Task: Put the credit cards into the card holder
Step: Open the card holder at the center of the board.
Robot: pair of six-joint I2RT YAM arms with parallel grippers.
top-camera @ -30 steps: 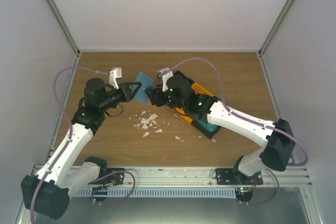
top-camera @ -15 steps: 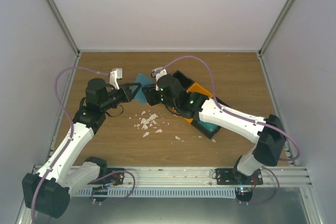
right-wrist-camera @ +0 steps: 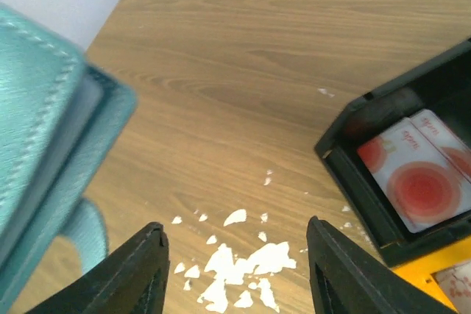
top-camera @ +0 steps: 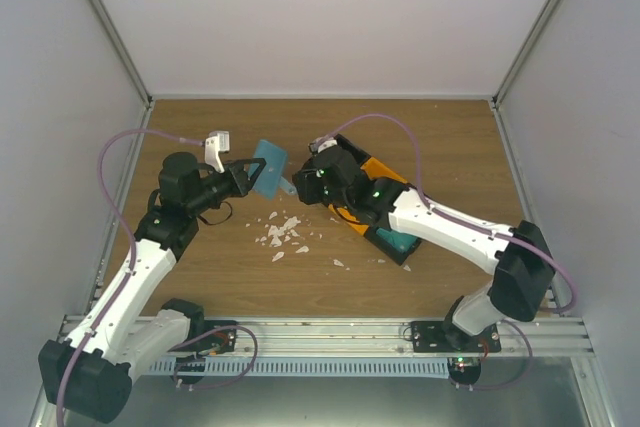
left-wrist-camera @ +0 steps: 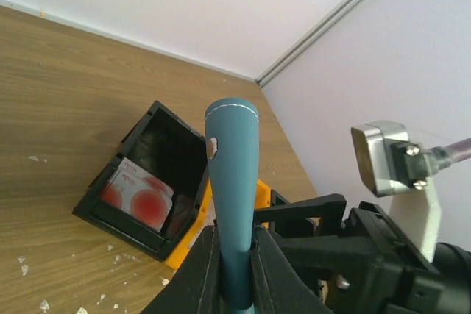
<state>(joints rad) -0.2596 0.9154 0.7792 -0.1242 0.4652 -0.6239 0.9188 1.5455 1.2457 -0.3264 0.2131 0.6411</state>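
The teal card holder (left-wrist-camera: 234, 174) stands edge-on, and my left gripper (left-wrist-camera: 235, 237) is shut on its lower end. From above, the card holder (top-camera: 270, 167) is held over the table's left middle in the left gripper (top-camera: 250, 175). My right gripper (top-camera: 298, 185) hangs just right of it, open, with nothing between its fingers (right-wrist-camera: 143, 262); the holder's stitched edge (right-wrist-camera: 44, 137) fills the left of the right wrist view. White credit cards (right-wrist-camera: 416, 182) with red circles lie in a black tray (right-wrist-camera: 353, 174), also seen as cards (left-wrist-camera: 140, 193) from the left wrist.
White scraps (top-camera: 282, 235) lie scattered on the wooden table below both grippers, and scraps (right-wrist-camera: 243, 262) show under the right jaws. An orange piece (top-camera: 378, 169) and a green-teal block (top-camera: 398, 244) sit beside the black tray (top-camera: 342, 140) under the right arm. White walls close three sides.
The right gripper pushed in toward the card holder, then drew back to the right with its jaws somewhat narrower. The left gripper kept its grip on the holder and shifted slightly.
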